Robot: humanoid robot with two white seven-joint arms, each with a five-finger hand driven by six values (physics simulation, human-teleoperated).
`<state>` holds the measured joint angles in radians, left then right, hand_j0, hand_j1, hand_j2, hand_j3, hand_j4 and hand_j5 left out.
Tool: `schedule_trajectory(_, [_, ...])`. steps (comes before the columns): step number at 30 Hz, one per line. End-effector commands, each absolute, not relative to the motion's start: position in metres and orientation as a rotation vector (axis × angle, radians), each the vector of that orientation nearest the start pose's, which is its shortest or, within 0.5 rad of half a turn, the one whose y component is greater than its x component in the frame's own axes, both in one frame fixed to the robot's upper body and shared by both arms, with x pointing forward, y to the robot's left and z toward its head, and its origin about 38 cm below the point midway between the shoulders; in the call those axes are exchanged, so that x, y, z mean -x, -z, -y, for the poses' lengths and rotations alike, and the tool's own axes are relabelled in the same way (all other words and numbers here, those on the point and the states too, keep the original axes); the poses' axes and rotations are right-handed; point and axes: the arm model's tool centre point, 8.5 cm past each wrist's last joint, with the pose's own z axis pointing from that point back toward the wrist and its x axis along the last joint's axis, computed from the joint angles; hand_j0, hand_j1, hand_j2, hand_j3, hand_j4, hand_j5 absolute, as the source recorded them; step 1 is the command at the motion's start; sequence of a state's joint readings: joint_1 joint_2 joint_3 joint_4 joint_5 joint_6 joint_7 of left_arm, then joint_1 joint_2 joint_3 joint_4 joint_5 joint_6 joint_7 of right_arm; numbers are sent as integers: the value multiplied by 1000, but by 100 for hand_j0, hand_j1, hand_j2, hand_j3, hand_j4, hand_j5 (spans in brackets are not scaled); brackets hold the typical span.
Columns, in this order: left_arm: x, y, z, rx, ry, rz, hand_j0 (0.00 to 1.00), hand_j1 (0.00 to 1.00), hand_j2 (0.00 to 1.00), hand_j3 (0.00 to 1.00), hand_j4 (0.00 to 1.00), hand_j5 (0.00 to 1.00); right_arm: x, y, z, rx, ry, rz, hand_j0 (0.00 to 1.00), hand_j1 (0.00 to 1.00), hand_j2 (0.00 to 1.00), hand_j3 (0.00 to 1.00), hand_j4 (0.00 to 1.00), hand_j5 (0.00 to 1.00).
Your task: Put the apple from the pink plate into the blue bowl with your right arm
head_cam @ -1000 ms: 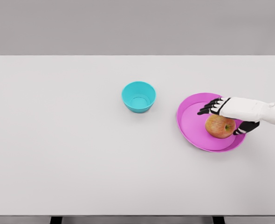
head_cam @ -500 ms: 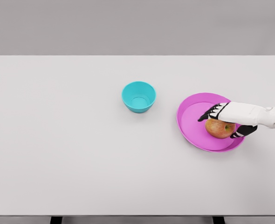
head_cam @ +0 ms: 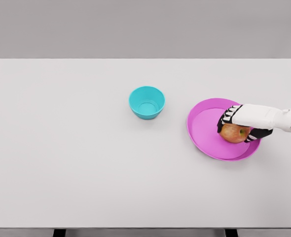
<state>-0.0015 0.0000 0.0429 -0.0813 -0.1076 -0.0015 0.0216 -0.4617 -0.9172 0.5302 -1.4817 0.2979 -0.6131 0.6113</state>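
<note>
Under the right hand (head_cam: pixel 240 122), apple (head_cam: pixel 234 134) on pink plate (head_cam: pixel 204 129), fingers curled around it, blue bowl (head_cam: pixel 146 102) well left on table (head_cam: pixel 66 148)

You see a big white table (head_cam: pixel 76 163). A blue bowl (head_cam: pixel 146 102) sits near its middle. A pink plate (head_cam: pixel 204 133) lies to the right, apart from it.

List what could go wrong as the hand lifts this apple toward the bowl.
The right hand wraps the apple mostly from above, so it could slip out during the lift. The blue bowl looks small and light; a low approach might knock it. Dragging could tip the pink plate.
</note>
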Motion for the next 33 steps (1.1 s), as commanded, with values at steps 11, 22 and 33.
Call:
schedule_trajectory(11, [-30,262,-275,-115,67,82,100,100,100,100,100,100,-418,-208,323,298,-2042,1382,46,46,46,46,46,46])
schedule_trajectory(22, [-30,262,-275,-115,67,82,100,100,100,100,100,100,-433,-227,292,307,-2040,1501,44,44,44,44,44,44])
schedule_trajectory(33, [-30,262,-275,-115,69,82,100,100,100,100,100,100,-449,-225,242,255,-2011,1618,44,44,44,44,44,44])
